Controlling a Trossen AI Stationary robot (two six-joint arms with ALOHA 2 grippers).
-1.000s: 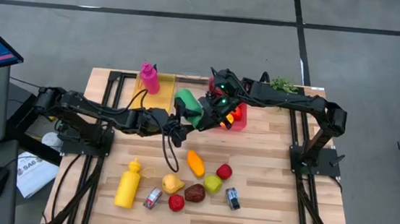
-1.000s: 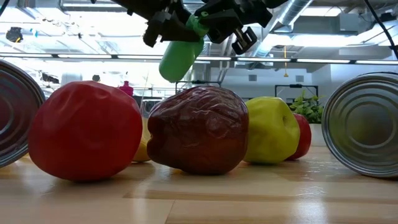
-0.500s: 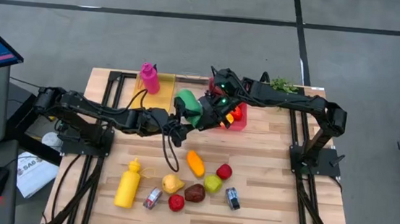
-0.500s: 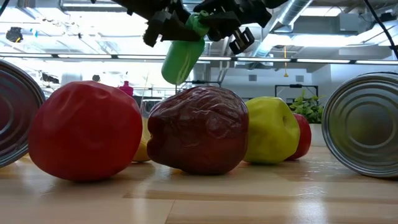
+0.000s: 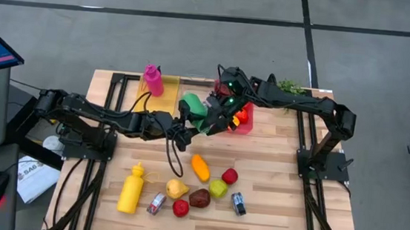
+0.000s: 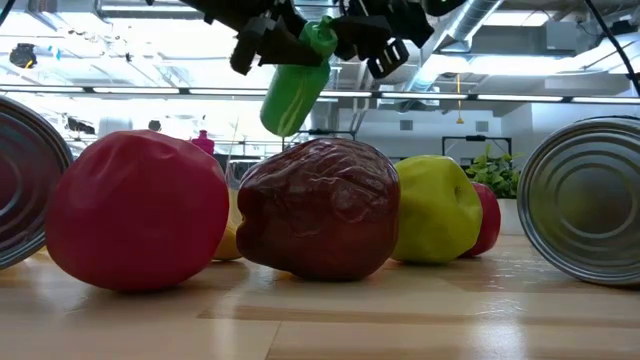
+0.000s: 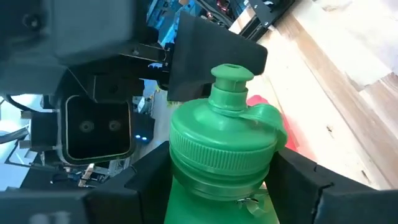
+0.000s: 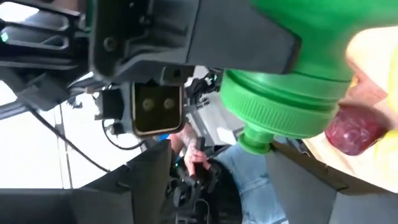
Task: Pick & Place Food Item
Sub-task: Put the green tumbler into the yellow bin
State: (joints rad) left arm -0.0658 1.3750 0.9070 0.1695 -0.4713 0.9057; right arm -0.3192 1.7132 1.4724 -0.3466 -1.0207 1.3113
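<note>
High view: I see the left hand [image 5: 186, 126] gripping the green bottle [image 5: 193, 108] above the back middle of the counter [image 5: 274, 180]. The right hand [image 5: 218, 116] sits just beside the bottle's cap end, fingers spread, with a red container [image 5: 243, 120] beneath it. A pink bottle [image 5: 153, 80] stands at the back. Toward the front lie a yellow mustard bottle [image 5: 131, 188], an orange item [image 5: 200, 167], a yellow fruit [image 5: 177, 188], a dark red apple [image 5: 199, 198], a green apple [image 5: 218, 188], two red fruits and two cans.

Low view: the green bottle [image 6: 293, 82] hangs tilted, cap up, clear of the counter. The right hand [image 6: 372, 48] is beside the cap, apart from it.

Left wrist view: both fingers press the bottle's body below the screw cap [image 7: 225, 138].

Right wrist view: the fingers stand spread on either side of the cap [image 8: 283, 112], not touching.
</note>
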